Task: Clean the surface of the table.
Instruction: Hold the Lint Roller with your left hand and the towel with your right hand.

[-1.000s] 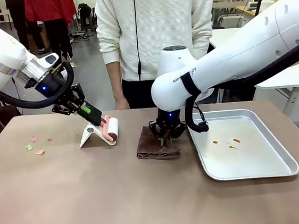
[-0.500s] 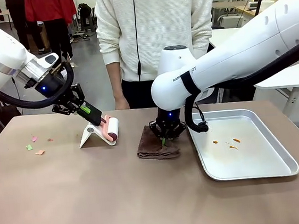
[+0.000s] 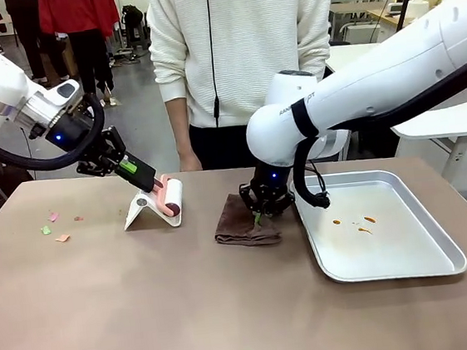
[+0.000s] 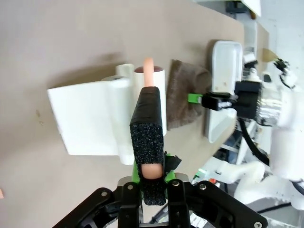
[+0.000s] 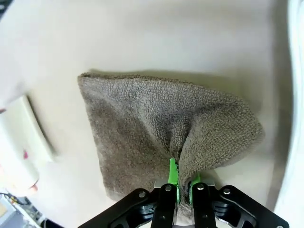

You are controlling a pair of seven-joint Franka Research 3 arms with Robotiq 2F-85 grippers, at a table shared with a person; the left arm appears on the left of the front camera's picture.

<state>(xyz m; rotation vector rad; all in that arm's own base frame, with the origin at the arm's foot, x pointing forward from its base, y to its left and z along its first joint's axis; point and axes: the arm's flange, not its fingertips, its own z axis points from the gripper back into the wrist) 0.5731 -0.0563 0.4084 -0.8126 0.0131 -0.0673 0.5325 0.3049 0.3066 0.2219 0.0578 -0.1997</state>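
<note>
The taupe-brown table (image 3: 190, 313) carries a lint roller (image 3: 172, 200) with a pink handle, resting in a white stand (image 3: 144, 213). My left gripper (image 3: 149, 182) is shut on that pink handle (image 4: 148, 71), seen along the fingers in the left wrist view. A brown cloth (image 3: 240, 225) lies at the table's middle. My right gripper (image 3: 259, 215) is shut on a pinched fold of the cloth (image 5: 152, 123), which rises between the green pads (image 5: 173, 173). Small coloured paper scraps (image 3: 55, 228) lie on the table at the far left.
A shallow silver tray (image 3: 427, 265) with orange smears (image 3: 362, 225) sits on the table's right, close to the cloth. A person in a white sweater (image 3: 241, 49) stands at the far edge, one hand (image 3: 188, 160) hanging near the table. The near half of the table is bare.
My right gripper stayed closed on the cloth, holding a fold. My left arm shifted up and back while still holding the roller's handle.
</note>
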